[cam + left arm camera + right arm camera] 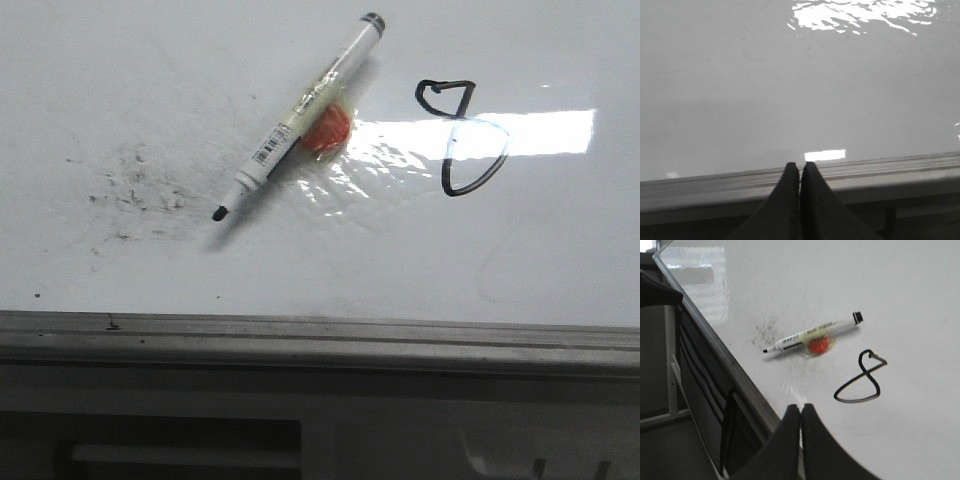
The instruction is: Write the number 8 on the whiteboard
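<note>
A thin black number 8 (460, 135) is drawn on the glossy whiteboard (560, 250), right of centre; it also shows in the right wrist view (862, 380). A white marker (300, 115) lies uncapped on the board, tip toward the near left, resting on a small red-orange blob (325, 130); both show in the right wrist view too, the marker (815, 332) above the blob (818, 345). My left gripper (800, 167) is shut and empty over the board's near edge rail (900, 170). My right gripper (801, 409) is shut and empty at the board's edge, near the 8. Neither gripper shows in the front view.
Black smudge specks (135, 190) lie left of the marker tip. The grey metal rail (320, 340) runs along the near edge, with a dark frame (180, 440) below it. Bright light glare (520, 130) crosses the 8.
</note>
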Tool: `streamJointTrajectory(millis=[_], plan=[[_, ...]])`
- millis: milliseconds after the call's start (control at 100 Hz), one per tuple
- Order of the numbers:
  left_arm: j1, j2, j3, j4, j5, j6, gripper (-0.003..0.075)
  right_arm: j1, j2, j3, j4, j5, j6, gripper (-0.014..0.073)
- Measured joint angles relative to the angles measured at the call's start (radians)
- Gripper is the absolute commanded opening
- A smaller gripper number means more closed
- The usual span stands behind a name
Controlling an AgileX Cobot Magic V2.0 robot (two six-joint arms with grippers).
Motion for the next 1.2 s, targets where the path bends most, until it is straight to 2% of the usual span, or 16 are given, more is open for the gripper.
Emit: streamJointTrajectory(millis=[100, 260, 330, 410, 520, 720, 880, 1200], plan=[[0.000, 0.000, 0.000, 0.000, 0.000, 0.000, -0.0020, -0.049, -0.002, 0.062, 0.000, -0.051, 0.000, -0.0043], [0.000, 0.000, 0.000, 0.000, 0.000, 0.000, -0.0020, -0.201, -0.004, 0.184, -0.019, -0.209, 0.006, -0.0043], [0.000, 0.000, 0.000, 0.000, 0.000, 0.000, -0.0020, -0.270, -0.020, 0.233, -0.068, -0.242, 0.070, -0.0043], [0.000, 0.000, 0.000, 0.000, 0.000, 0.000, -0.0020, -0.341, -0.058, 0.277, -0.137, -0.247, 0.205, -0.0043], [0.000, 0.000, 0.000, 0.000, 0.000, 0.000, -0.0020, -0.398, -0.149, 0.283, -0.169, -0.175, 0.312, -0.0043], [0.000, 0.000, 0.000, 0.000, 0.000, 0.000, -0.0020, -0.484, -0.201, 0.283, -0.178, 0.034, 0.354, -0.0043], [0.000, 0.000, 0.000, 0.000, 0.000, 0.000, -0.0020, -0.556, -0.201, 0.283, -0.191, 0.044, 0.356, -0.0043], [0.000, 0.000, 0.000, 0.000, 0.000, 0.000, -0.0020, -0.569, -0.201, 0.283, -0.262, 0.044, 0.358, -0.0043]])
